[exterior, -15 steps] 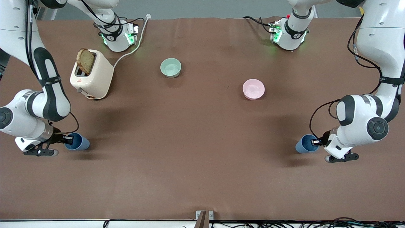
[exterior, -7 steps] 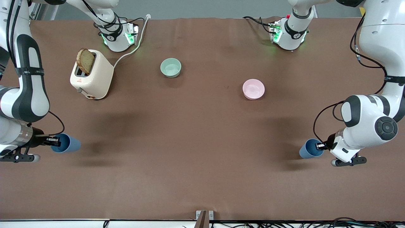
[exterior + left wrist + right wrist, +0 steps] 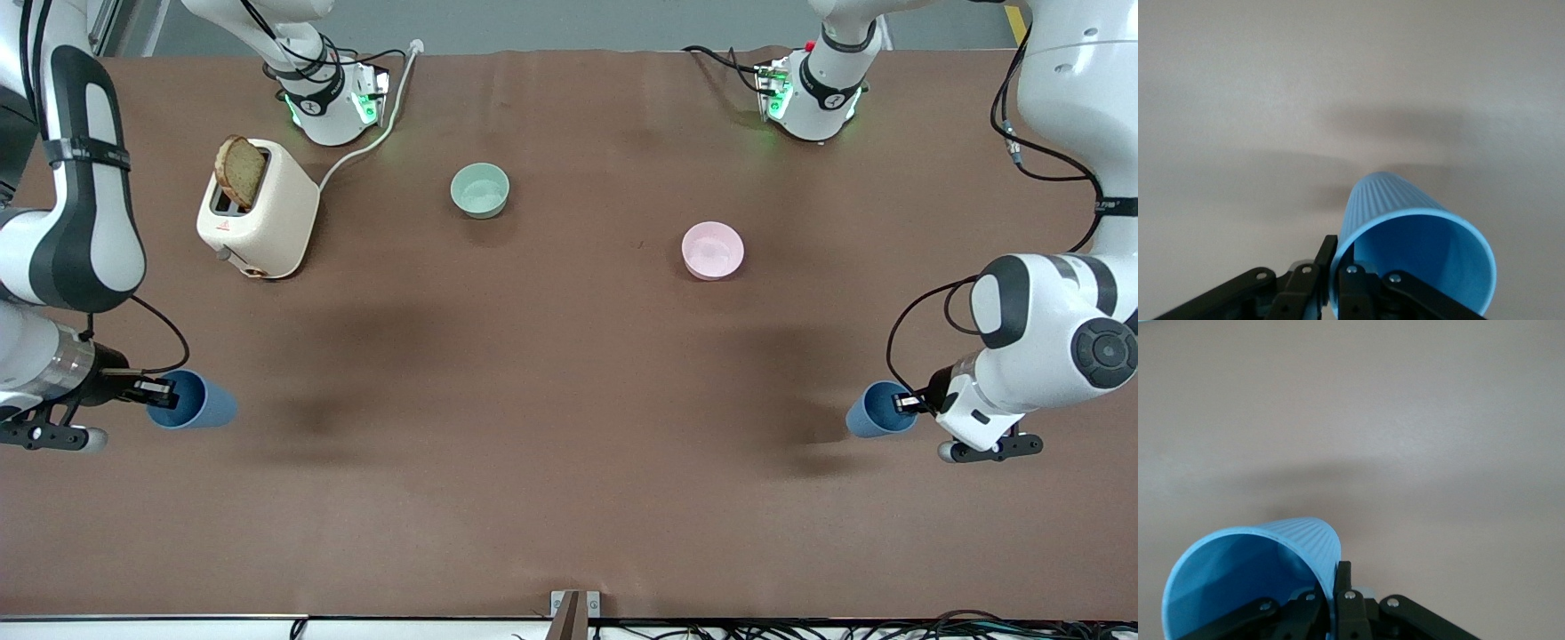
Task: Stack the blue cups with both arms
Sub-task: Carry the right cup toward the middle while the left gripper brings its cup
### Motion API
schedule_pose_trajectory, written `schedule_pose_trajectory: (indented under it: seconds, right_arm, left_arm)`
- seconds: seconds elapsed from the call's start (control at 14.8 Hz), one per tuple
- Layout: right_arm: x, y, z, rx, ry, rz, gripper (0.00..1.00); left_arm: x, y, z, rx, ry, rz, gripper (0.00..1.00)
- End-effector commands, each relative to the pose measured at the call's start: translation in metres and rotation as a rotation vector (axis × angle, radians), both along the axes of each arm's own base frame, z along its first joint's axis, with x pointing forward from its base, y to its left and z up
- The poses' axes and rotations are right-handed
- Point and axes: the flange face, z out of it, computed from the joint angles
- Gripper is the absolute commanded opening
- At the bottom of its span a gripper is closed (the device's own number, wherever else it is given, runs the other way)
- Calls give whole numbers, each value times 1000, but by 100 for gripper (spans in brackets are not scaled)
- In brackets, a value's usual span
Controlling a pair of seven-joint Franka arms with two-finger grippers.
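Two blue cups, each held by one gripper and upright above the brown table. My right gripper is shut on the rim of one blue cup over the right arm's end of the table. In the right wrist view the fingers pinch the cup's wall, one inside and one outside. My left gripper is shut on the rim of the other blue cup over the left arm's end. In the left wrist view the fingers clamp that cup's wall the same way.
A cream toaster with a slice of bread standing in it sits near the right arm's base, its white cable beside it. A mint-green bowl and a pink bowl stand mid-table, farther from the front camera than the cups.
Both grippers have carried their cups outward toward their own ends of the table. The right gripper moved more; the left shifted only a little.
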Motion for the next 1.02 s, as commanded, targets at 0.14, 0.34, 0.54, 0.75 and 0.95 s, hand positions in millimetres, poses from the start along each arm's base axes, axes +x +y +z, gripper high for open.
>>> schedule_pose_trajectory:
  seconds: [0.14, 0.34, 0.54, 0.75, 0.95]
  right_arm:
    - [-23, 47, 54, 46, 8, -85, 1]
    - [-42, 74, 80, 57, 47, -57, 1]
    - [-54, 122, 94, 73, 71, -109, 1]
    - [-55, 153, 93, 89, 59, -136, 1]
    - [-55, 191, 93, 94, 12, -79, 1]
  left_arm:
    - [-33, -132, 42, -43, 78, 48, 0]
    - [-65, -247, 43, -62, 97, 123, 0]
    - [-103, -365, 30, -72, 98, 154, 0]
    - [-139, -444, -4, -98, 71, 194, 0]
    - [-157, -475, -36, -89, 37, 202, 0]
